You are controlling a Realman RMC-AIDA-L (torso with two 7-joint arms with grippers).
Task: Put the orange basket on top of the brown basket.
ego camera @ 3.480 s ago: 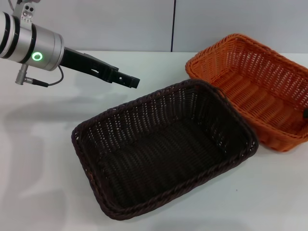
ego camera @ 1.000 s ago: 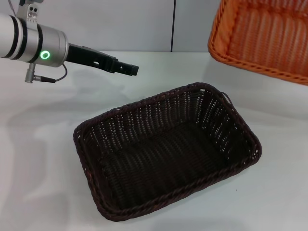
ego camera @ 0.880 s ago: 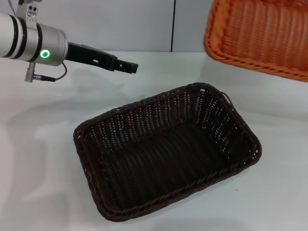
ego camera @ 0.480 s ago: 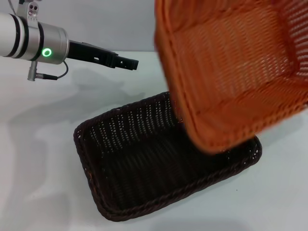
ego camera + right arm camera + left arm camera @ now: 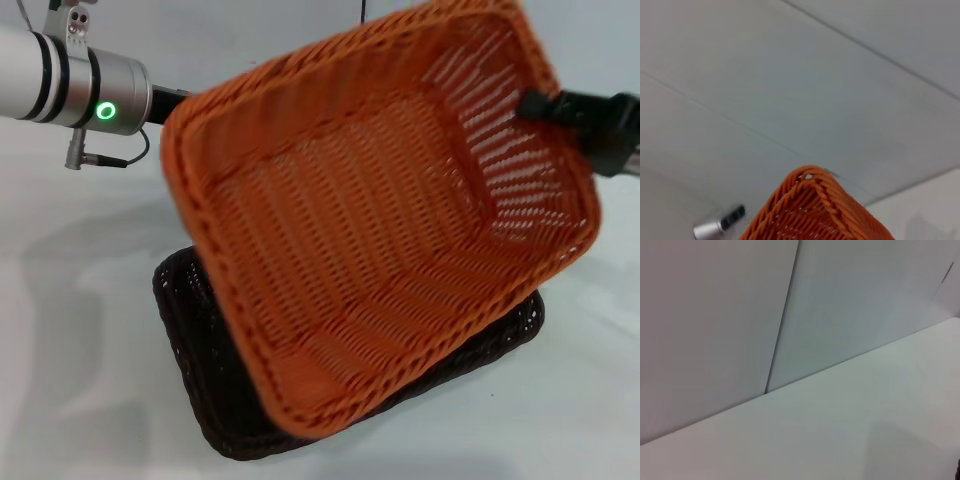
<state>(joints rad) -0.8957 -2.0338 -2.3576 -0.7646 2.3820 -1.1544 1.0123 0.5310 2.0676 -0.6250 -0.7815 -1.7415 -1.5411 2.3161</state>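
The orange basket (image 5: 380, 220) hangs in the air, tilted with its open side toward the head camera, and covers most of the brown basket (image 5: 185, 330) below it. My right gripper (image 5: 536, 106) is shut on the orange basket's far right rim. A corner of the orange basket shows in the right wrist view (image 5: 815, 210). The brown basket stands on the white table (image 5: 80, 380); only its left side, front rim and right corner (image 5: 525, 318) show. My left arm (image 5: 90, 92) is held out at the upper left, its gripper end hidden behind the orange basket.
A grey wall with a vertical seam (image 5: 782, 325) runs behind the table. The left arm also shows small in the right wrist view (image 5: 720, 225). Bare table lies left of and in front of the brown basket.
The orange basket was lifted from the table at the right, carried left and lowered over the brown basket, and has turned flatter. The left arm has hardly moved.
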